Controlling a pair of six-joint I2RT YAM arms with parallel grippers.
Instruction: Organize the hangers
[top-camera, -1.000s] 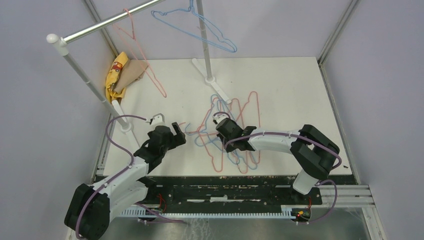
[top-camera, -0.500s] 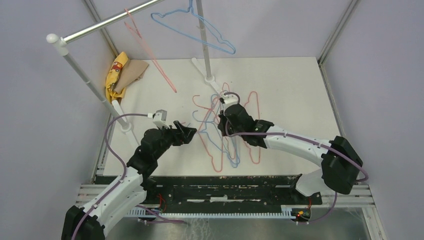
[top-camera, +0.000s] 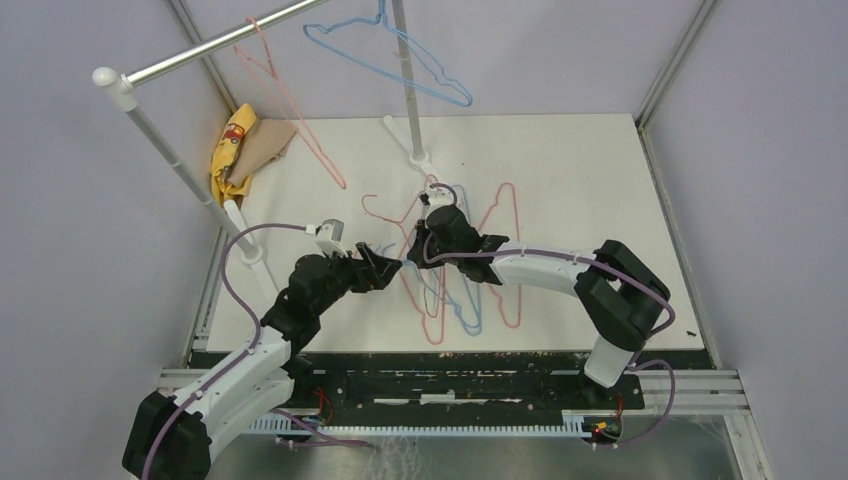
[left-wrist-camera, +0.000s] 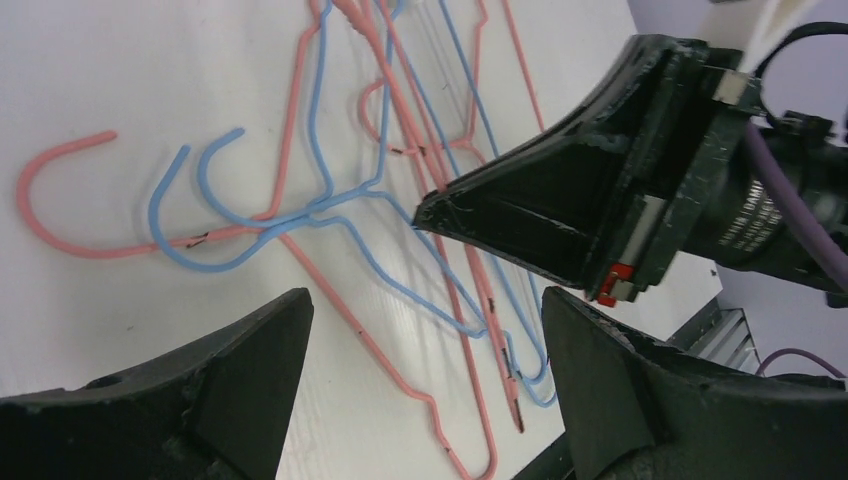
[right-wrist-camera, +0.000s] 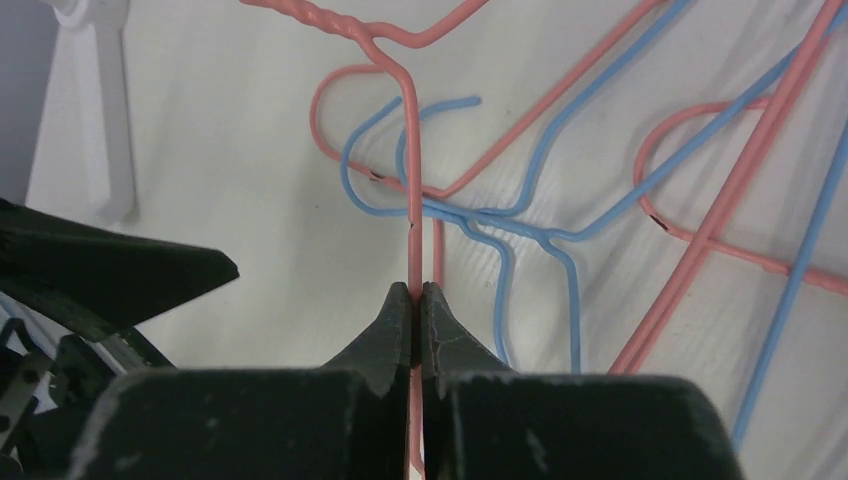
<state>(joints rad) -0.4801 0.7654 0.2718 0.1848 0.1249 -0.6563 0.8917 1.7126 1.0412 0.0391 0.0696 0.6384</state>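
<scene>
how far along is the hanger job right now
Done: one pink hanger and one blue hanger hang on the rail. In hand: the right claw is shut on a loose pink hanger, and the open left claw is close beside it. Left: a tangle of hangers, pink and blue, lies on the table, so probably under halfway.

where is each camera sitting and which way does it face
top: high and behind, looking down at table and rail; left arm and right arm show
left wrist: on left arm, looking past open left fingers at the hanger pile
right wrist: on right arm, looking along shut right fingers pinching a pink hanger
shared: all see that pile
</scene>
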